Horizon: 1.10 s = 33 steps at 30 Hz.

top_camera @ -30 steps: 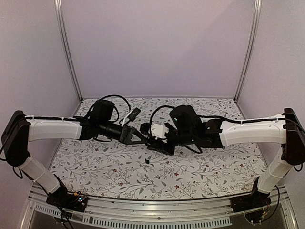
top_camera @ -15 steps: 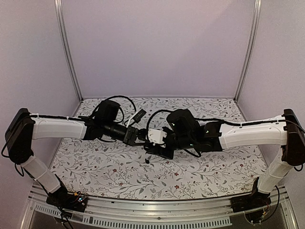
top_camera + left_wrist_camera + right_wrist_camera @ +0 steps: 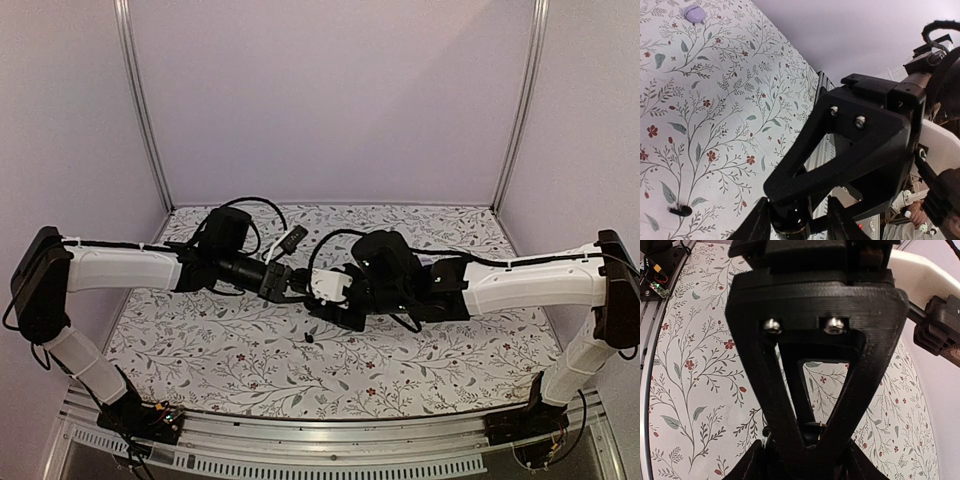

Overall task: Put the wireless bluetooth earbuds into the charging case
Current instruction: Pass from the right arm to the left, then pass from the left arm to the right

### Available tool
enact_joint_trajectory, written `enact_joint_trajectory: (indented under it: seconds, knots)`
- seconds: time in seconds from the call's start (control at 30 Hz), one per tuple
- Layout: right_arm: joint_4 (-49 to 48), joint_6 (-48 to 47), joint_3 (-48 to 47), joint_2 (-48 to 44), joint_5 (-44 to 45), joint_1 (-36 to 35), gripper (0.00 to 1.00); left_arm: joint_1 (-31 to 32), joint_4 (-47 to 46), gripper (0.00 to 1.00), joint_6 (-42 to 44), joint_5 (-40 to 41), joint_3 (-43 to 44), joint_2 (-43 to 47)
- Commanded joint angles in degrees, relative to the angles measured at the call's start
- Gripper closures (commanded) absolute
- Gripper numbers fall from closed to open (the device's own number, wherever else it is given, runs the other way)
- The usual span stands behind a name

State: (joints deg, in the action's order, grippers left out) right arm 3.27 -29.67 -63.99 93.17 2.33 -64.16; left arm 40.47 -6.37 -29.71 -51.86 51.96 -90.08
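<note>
The top camera looks down from high behind the two white arms (image 3: 120,270), far enough back to take in the whole floral-patterned cloth counter (image 3: 200,350). The left wrist camera sits close behind the black two-finger left gripper (image 3: 797,227). The right wrist camera sits likewise behind the black two-finger right gripper (image 3: 802,460). Each wrist camera faces the other gripper at close range. All three views share the counter's middle.

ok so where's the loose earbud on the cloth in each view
top external: the earbud, a black speck below centre on the floral cloth.
left wrist: earbud lower left, on the cloth.
right wrist: cannot make it out.
shared landmark: the floral cloth, in all three.
</note>
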Motion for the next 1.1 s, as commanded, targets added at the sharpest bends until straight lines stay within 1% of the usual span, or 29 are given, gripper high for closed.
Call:
enact_joint_trajectory:
  seconds: [0.0,0.07,0.33,0.4,0.47,0.63,0.7,0.8,0.83,0.87,0.9,0.97,1.07]
  knots:
    - [-2.74,-0.30,0.68,-2.78,2.40,0.09,0.70,0.75,-0.26,0.58,0.99,-1.83,1.68,-1.00]
    - [-2.74,-0.39,0.53,-2.74,2.09,0.09,0.69,0.85,-0.13,0.59,0.99,-1.70,1.81,-1.19]
    - [-2.73,-0.72,0.89,-2.94,1.76,0.09,0.69,0.84,0.24,0.79,1.51,-0.77,2.46,-0.74]
    - [-2.74,-0.74,1.16,-3.28,1.68,0.09,0.67,0.82,-0.18,0.84,1.45,-0.35,2.31,-0.39]
    - [-4.39,-0.33,1.84,-3.64,2.12,0.09,0.53,0.75,-1.13,0.88,1.44,0.10,1.76,0.28]
    - [-11.75,2.53,6.68,-8.83,3.96,0.11,0.32,-0.04,-5.00,0.96,2.36,1.26,-0.69,3.80]
    - [-14.91,3.73,8.98,-11.79,3.69,0.68,0.20,-0.44,-7.39,0.97,2.52,1.48,-2.42,5.76]
    - [-18.00,7.20,12.30,-17.44,-1.22,3.31,0.11,-0.86,-10.20,0.98,3.18,2.01,-3.91,8.86]
    - [-18.82,8.17,13.49,-18.86,-4.56,4.41,0.07,-0.88,-11.04,0.98,3.38,1.91,-4.30,9.74]
    - [-20.12,9.75,14.77,-21.33,-6.13,5.34,0.03,-0.92,-11.84,0.98,3.64,1.85,-4.66,10.69]
    - [-22.00,11.46,16.35,-22.69,-6.88,6.15,0.01,-0.95,-12.46,0.98,4.14,1.99,-4.96,11.59]
    - [-23.18,14.23,18.02,-25.34,-11.45,7.49,0.01,-1.00,-13.72,0.98,5.68,2.45,-5.66,13.53]
    - [-22.47,18.78,17.05,-26.32,-15.90,8.23,0.01,-0.92,-17.05,0.98,8.34,3.68,-7.44,17.26]
